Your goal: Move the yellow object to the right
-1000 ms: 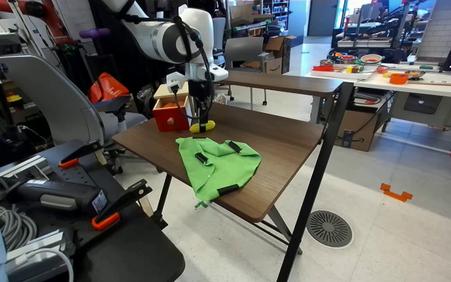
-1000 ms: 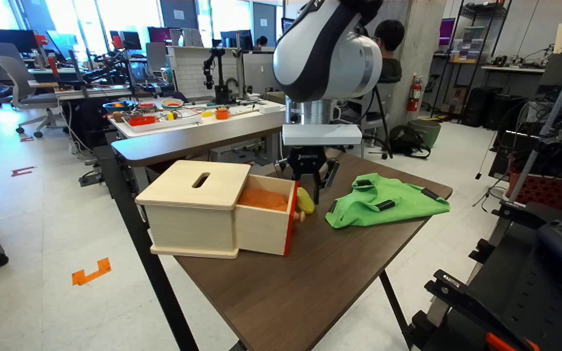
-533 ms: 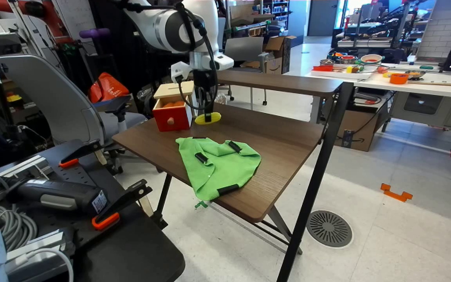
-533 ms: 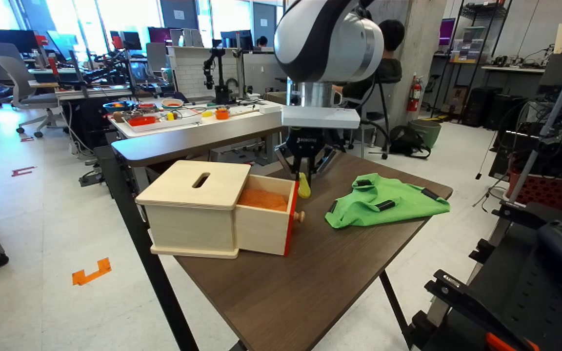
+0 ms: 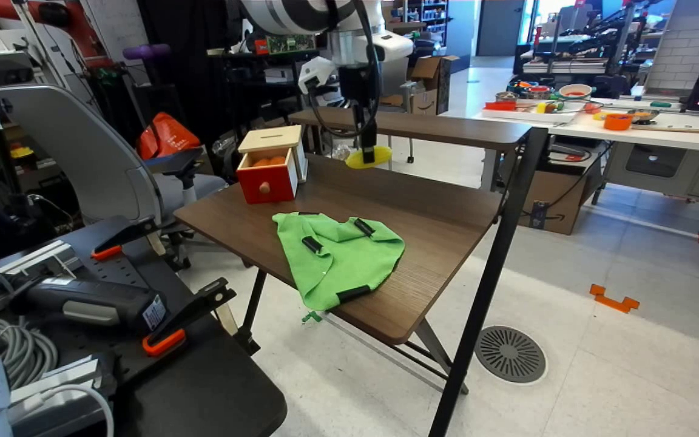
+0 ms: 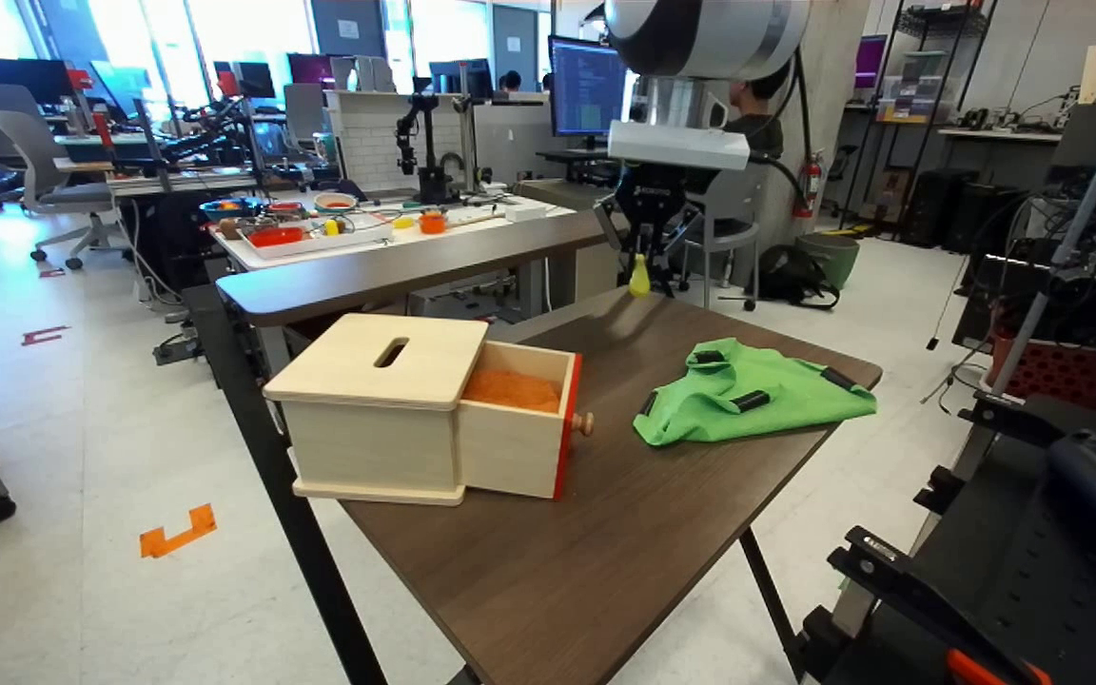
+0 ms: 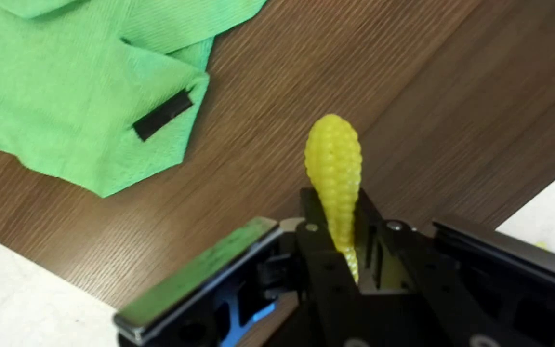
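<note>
One yellow object (image 7: 334, 154), corn-like with a beaded surface, sits clamped in the end effector (image 7: 337, 208), the jaws narrowed onto its two sides. Wrist view: object near the centre, rounded end toward the top of the frame, remainder running down between the jaws. Both exterior views: object just above and right of the frame's centre, held off the counter (image 5: 446, 209), seen against its far edge. Green cloth (image 5: 343, 261) lies rumpled on the counter, well apart from the object, upper left in the wrist view; black strips (image 6: 753, 401) on it. Wooden box (image 6: 367, 438) stands on the counter, left of centre in both exterior views, its red-fronted drawer (image 6: 510, 447) partway out; orange contents (image 6: 513, 388) inside, too unclear for me to name. Brown shelf (image 5: 446, 127), raised, crosses the upper part of an exterior view, behind the end effector.
</note>
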Robot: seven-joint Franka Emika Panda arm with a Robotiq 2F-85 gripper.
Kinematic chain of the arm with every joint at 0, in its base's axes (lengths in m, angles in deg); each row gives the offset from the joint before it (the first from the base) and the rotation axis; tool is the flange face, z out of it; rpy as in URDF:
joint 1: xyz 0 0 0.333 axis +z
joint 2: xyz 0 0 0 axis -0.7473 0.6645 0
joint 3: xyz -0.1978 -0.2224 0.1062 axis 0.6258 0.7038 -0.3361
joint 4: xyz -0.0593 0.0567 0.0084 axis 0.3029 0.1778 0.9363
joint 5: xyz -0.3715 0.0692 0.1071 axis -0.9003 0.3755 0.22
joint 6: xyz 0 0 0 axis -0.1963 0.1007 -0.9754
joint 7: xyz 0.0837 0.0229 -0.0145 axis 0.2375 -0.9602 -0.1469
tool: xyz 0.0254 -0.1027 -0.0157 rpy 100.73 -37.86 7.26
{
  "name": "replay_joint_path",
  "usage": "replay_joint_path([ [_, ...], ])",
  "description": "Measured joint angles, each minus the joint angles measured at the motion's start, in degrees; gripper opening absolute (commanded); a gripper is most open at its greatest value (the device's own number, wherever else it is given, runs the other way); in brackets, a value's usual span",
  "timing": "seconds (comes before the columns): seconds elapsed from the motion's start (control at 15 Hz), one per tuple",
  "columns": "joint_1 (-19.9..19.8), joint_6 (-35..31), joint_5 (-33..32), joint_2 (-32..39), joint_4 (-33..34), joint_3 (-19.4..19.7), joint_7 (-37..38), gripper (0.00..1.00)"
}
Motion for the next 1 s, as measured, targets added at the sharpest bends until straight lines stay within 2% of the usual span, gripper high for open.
replay_joint_path([
  [0.33, -5.28, 0.01, 0.61, 2.98, 0.87, 0.56, -0.03, 0.05],
  [0.67, -8.37, 0.04, 1.85, 10.46, 6.52, 0.54, -0.14, 0.05],
  [0.73, -8.66, 0.08, 2.19, 11.98, 8.02, 0.54, -0.14, 0.42],
  [0.87, -8.98, 0.89, 2.38, 13.89, 10.99, 0.54, -0.14, 0.50],
  [1.0, -9.09, 1.83, 2.40, 15.47, 13.42, 0.53, -0.14, 0.65],
])
